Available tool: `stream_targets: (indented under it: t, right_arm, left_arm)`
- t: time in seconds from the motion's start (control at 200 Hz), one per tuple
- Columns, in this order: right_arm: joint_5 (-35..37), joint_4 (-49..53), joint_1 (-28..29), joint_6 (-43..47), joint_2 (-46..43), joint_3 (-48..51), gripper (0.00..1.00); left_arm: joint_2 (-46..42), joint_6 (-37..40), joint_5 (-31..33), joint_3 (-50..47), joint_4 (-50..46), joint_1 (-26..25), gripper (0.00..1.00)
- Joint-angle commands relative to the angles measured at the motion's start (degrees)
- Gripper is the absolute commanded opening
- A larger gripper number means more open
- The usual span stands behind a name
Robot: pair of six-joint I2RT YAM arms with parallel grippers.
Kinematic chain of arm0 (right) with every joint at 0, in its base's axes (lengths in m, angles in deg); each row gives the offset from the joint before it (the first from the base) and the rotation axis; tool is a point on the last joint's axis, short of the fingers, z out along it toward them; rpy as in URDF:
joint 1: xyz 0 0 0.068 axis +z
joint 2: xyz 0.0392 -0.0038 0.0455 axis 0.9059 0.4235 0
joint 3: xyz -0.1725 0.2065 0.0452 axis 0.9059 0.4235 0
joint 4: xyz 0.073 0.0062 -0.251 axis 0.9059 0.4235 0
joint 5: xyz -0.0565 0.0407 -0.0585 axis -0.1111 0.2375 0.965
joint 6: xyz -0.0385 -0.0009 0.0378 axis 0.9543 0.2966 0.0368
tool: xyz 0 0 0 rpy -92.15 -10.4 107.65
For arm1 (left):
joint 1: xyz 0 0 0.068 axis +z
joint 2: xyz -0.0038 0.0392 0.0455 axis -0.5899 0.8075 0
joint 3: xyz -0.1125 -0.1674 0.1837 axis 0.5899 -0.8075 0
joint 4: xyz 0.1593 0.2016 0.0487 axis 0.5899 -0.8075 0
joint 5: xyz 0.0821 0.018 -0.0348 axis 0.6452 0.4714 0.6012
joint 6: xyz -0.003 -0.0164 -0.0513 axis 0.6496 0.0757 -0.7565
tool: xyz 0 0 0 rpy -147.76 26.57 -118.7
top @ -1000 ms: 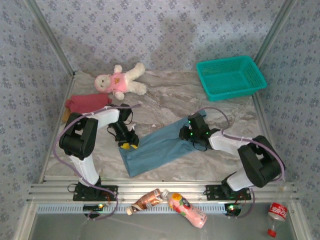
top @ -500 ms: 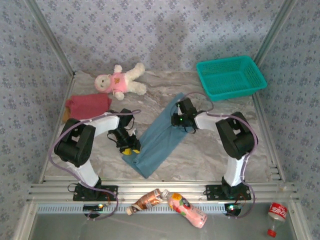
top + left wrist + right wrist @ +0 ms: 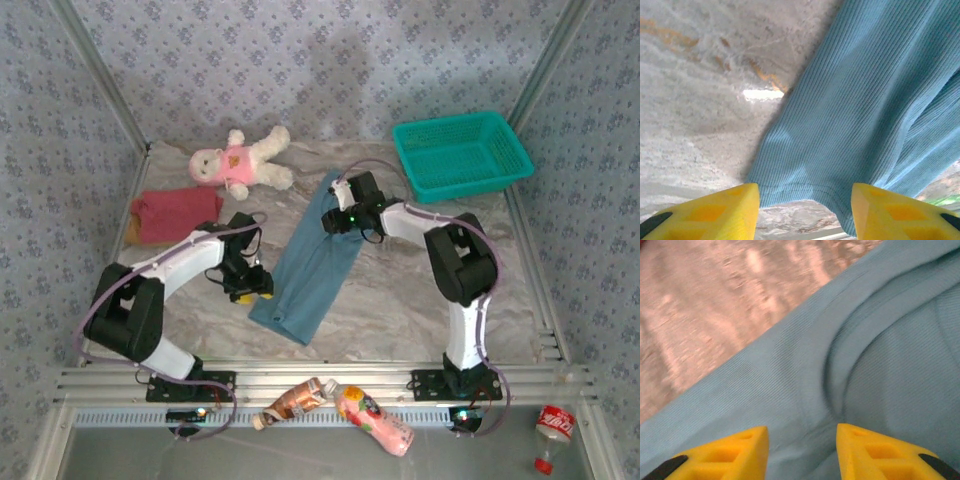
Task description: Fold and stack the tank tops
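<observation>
— So, where is the dusty blue tank top (image 3: 315,268) lying?
— It is lying flat in the middle of the table (image 3: 420,300), stretching as a long strip from the far middle down toward the near left.
— And what is the right gripper (image 3: 338,210) doing?
— It is sitting at the far end of that strip. Seen from its wrist, its yellow fingers (image 3: 725,450) are standing apart. Ribbed blue cloth and a curved seam are showing in the gap, and nothing is being pinched.
— And the left gripper (image 3: 248,292)?
— It is sitting low at the left edge of the strip, toward its near end. Its fingers (image 3: 715,210) are also standing wide apart, and the hem of the blue top is running across the gap between them. Whether a pad is touching the cloth, I cannot tell.
— Where are the other tops lying?
— The dark red tank top (image 3: 180,208) is lying at the far left, well apart from the blue one. The tan-brown tank top (image 3: 133,232) is peeking out from under its left edge.
— Anything else?
— A white plush doll (image 3: 240,162) is lying just beyond the red top, and a teal basket (image 3: 462,187) is sitting at the far right
</observation>
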Motion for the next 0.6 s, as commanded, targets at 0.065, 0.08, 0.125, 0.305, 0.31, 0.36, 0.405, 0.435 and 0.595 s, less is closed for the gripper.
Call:
stream_targets:
  t: [0.065, 0.08, 0.125, 0.305, 0.31, 0.36, 0.405, 0.435, 0.595]
  right_arm:
    - [-3.0, -2.3, 7.3, 3.7, -14.4, 14.3, 0.50]
    - [-2.4, -2.4, 8.1, 3.7, -15.5, 15.7, 0.51]
    - [-0.9, -3.4, 11.4, 3.2, -18.6, 19.0, 0.53]
    - [6.2, -5.9, 24.1, 0.3, -24.9, 27.3, 0.58]
    - [6.5, -5.8, 24.5, 0.4, -24.9, 27.4, 0.58]
    - [8.2, -6.2, 27.4, 0.8, -24.5, 28.1, 0.58]
    - [9.0, -7.2, 29.3, 1.1, -23.6, 28.6, 0.58]
    - [9.7, -7.7, 30.5, 1.7, -22.8, 28.7, 0.58]
    - [12.0, -9.0, 36.0, 5.8, -18.0, 27.3, 0.57]
  left_arm:
    - [-2.9, -6.2, -1.5, -5.1, 0.8, -1.8, 0.52]
    - [-3.2, -6.5, -1.8, -5.4, 1.3, -1.9, 0.52]
    - [-3.5, -7.2, -2.4, -6.3, 2.5, -2.2, 0.53]
    - [-2.4, -8.3, 0.1, -9.2, 3.7, -2.3, 0.53]
    - [-2.4, -8.3, 0.2, -9.2, 3.8, -2.3, 0.53]
    - [-1.8, -8.5, 0.5, -9.3, 4.6, -2.2, 0.53]
    - [-1.2, -8.7, 0.4, -9.3, 5.7, -2.3, 0.53]
    - [-0.8, -9.0, 0.3, -9.5, 6.5, -2.3, 0.52]
    - [1.2, -8.5, 0.8, -8.2, 8.2, -2.2, 0.50]
